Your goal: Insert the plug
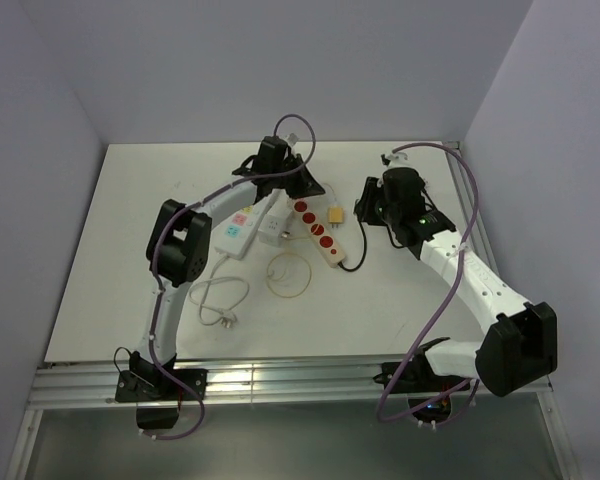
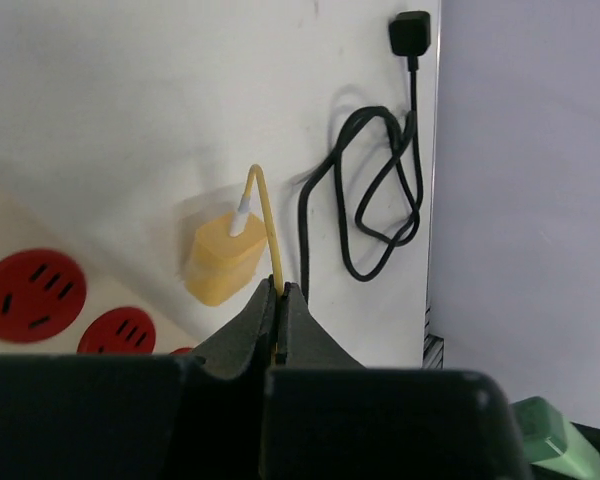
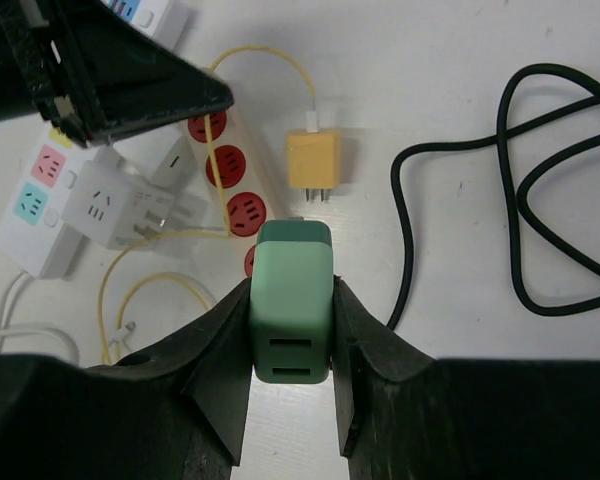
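Pinching the green charger block (image 3: 291, 262) by its two flat sides, the right gripper (image 3: 291, 305) holds it close to the power strip (image 3: 242, 190) with the red sockets, on the strip's right side in the overhead view. The two USB slots face the wrist camera, so the prongs probably point away toward the table, though the block's own body hides them. This side grip likely keeps the block square for a straight push into a socket. The left gripper (image 2: 280, 292) has its fingers pressed together on the thin yellow cable (image 2: 265, 210), a short way behind the yellow plug (image 2: 223, 262). That plug lies flat on the table just beside the strip, and holding its lead seems meant to lift and move it away from the strip. The green block is a small matte box with rounded corners, pale mint on the near face and darker at the far end. Its two slots sit one above the other. A black cable (image 3: 520, 200) loops well off to the right. A white strip (image 3: 35, 200) and a white cube adapter (image 3: 110, 205) lie on the far side of the red sockets, apart from both grippers.
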Available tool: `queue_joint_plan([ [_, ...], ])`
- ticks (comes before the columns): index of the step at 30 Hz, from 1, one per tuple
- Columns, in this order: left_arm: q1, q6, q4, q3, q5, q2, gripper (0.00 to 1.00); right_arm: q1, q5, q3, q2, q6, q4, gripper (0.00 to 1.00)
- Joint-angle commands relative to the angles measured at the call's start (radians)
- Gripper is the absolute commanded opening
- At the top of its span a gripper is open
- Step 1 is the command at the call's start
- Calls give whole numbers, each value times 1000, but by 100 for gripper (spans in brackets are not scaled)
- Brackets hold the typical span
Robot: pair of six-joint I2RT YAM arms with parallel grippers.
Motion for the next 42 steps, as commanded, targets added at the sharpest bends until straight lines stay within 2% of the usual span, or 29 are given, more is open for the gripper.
queue_joint_plan([
  [1,9,63,4,172,21,10,0,-8,-36,25,3,-7,53,0],
  [4,25,88,-50,242,-28,0,0,-8,-71,48,22,-14,52,0],
  [6,54,87,-41,232,-34,-43,0,-8,-79,61,36,-27,52,0],
  [12,128,148,11,59,-71,-215,0,-5,-134,144,118,-90,21,0],
  [14,139,208,-5,-13,-141,-294,0,-2,-105,180,157,-99,3,0],
  [18,153,257,10,-185,-266,-457,0,6,-144,226,227,-134,15,0],
  [21,154,289,-39,-254,-333,-496,0,13,-180,294,315,-180,6,0],
  [25,163,286,-42,-349,-341,-506,0,29,-223,480,480,-299,-83,0],
  [30,174,280,-70,-426,-399,-514,2,35,-261,737,655,-413,-282,0],
  [34,186,281,-107,-449,-439,-513,4,40,-309,874,747,-481,-397,0],
  [36,193,277,-125,-442,-488,-502,14,46,-306,920,789,-490,-440,0],
  [37,193,274,-149,-434,-500,-496,28,53,-293,928,796,-488,-447,0],
  [38,193,274,-159,-425,-502,-487,54,56,-281,927,801,-484,-442,0],
  [39,193,278,-162,-412,-499,-471,68,58,-273,901,792,-476,-430,0],
  [40,193,283,-157,-408,-485,-464,99,58,-278,884,781,-464,-398,0],
  [42,193,284,-139,-414,-455,-463,100,58,-269,820,737,-444,-359,0],
])
